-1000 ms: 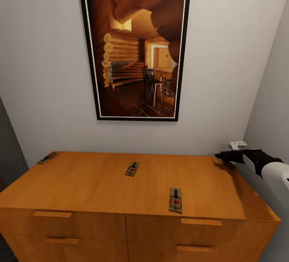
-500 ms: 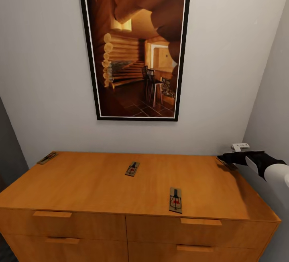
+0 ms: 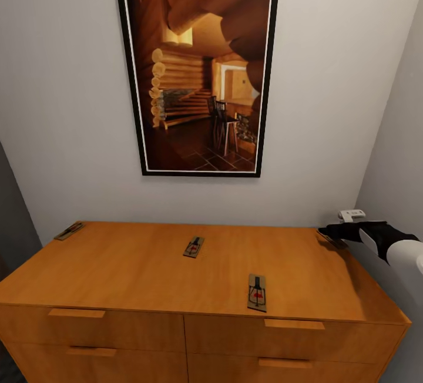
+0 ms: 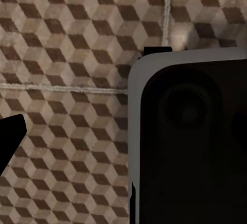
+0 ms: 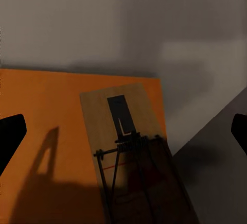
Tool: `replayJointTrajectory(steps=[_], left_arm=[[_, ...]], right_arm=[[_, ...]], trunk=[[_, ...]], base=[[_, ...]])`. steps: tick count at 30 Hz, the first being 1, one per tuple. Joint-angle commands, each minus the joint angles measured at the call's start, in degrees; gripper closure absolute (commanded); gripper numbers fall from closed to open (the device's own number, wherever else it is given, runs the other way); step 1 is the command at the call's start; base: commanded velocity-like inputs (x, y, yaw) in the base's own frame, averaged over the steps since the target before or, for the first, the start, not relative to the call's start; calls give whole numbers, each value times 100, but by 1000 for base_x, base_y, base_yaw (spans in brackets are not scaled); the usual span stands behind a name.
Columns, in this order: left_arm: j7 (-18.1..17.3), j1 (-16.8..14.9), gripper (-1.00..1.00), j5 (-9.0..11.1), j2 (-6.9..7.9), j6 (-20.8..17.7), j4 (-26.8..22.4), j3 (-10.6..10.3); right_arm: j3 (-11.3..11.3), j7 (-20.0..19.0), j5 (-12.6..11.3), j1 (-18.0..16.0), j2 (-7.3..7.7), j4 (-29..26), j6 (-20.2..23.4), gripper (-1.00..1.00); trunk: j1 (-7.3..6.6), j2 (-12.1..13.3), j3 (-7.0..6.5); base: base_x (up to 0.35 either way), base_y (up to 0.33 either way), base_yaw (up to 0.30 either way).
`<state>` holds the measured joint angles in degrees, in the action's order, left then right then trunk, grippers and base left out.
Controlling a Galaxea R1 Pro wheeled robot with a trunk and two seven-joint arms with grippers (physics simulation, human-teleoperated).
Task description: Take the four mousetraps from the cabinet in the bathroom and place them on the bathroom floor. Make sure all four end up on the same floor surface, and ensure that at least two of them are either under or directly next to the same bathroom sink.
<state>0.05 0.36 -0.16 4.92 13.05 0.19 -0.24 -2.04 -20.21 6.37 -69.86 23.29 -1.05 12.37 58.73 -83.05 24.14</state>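
From the head camera, the cabinet (image 3: pixel 176 271) stands against a grey wall under a tall framed picture (image 3: pixel 198 69) of a log-cabin room. Three mousetraps lie flat on its top: one at the far left corner (image 3: pixel 69 230), one near the middle (image 3: pixel 194 247), and one closer to the front edge (image 3: pixel 257 292), all well apart from each other. The right gripper (image 3: pixel 326 232) reaches in from the right over the far right corner of the top, where a sliver of a fourth mousetrap (image 3: pixel 335 241) shows under the black fingers. A small white part of the robot's right wrist shows just behind it.

The right wrist camera gives that corner up close: the fourth mousetrap (image 5: pixel 135 157) lies on the orange top at its end, black wire spring and red mark plain to see, with the two fingertips (image 5: pixel 10 136) wide apart at either side and touching nothing.

The left wrist camera looks down at the bathroom floor (image 4: pixel 67 80) beside a dark part of the robot's body (image 4: pixel 190 141). One black fingertip (image 4: pixel 10 136) shows at the edge; whether that gripper's fingers are apart or together cannot be told.
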Motion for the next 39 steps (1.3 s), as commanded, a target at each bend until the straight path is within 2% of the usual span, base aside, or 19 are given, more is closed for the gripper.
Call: replayJointTrajectory(steps=[1, 39], left_arm=[[-1, -1, -100, -2, 0, 22, 3, -3], [-5, -1, -100, 0, 0, 22, 8, -3]], right_arm=[[-16, -26, 48, -1, 2, -11, 20, -100], [-14, -18, 48, 231, 5, -1, 20, -100]], trunk=[[0, -3, 5], [0, -3, 5]], base=[[0, 0, 0], [0, 0, 0]])
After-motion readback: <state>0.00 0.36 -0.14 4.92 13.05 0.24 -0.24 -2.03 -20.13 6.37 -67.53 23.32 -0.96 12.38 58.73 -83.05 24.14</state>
